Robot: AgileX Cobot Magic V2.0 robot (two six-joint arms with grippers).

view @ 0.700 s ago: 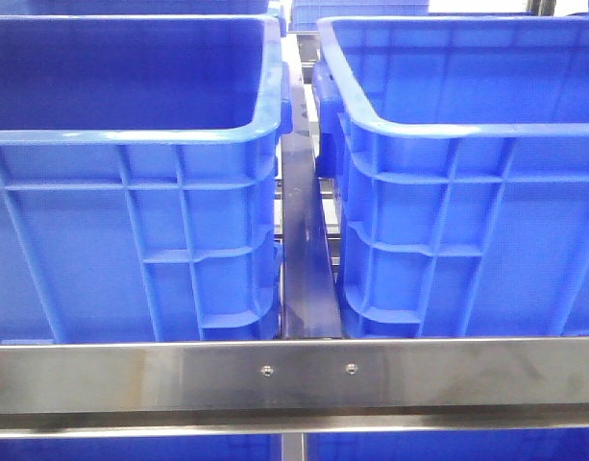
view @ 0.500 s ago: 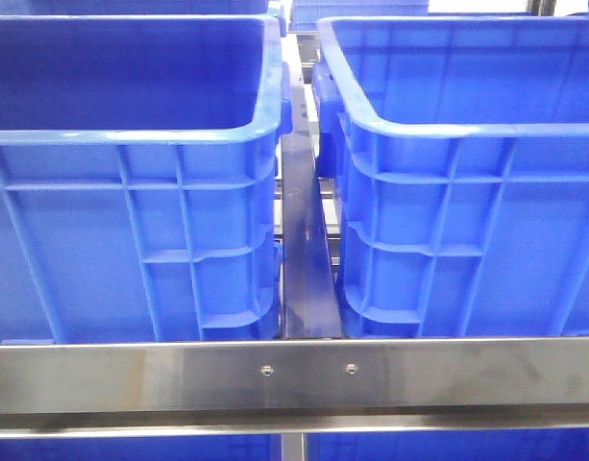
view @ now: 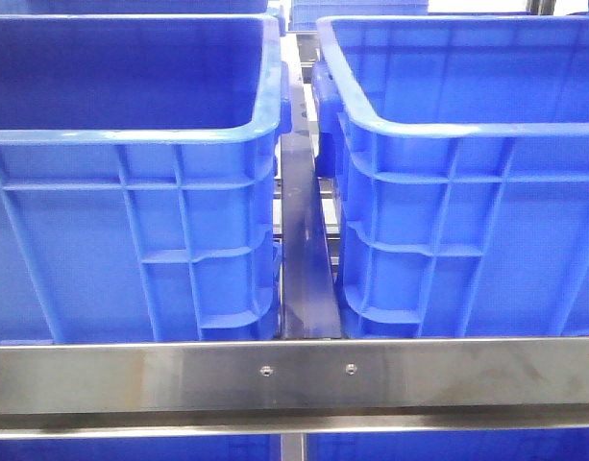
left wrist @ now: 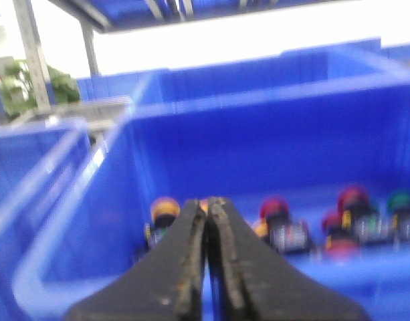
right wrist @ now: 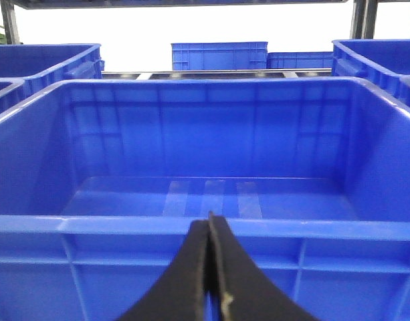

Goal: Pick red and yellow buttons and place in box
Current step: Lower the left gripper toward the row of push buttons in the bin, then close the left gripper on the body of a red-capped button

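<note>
Buttons (left wrist: 278, 224) in bin, beyond closed left gripper (left wrist: 208, 207)

No text, label, brand, number or sign can be read in any of the three views. The blue crates (view: 131, 221) in the front view have plain ribbed walls with no markings, and the steel rail (view: 294, 375) in front of them bears only two small screws. In the left wrist view the buttons (left wrist: 285, 227) lying in the crate have pale bands on their bodies, but they are too blurred to tell whether any lettering stands there.
</note>
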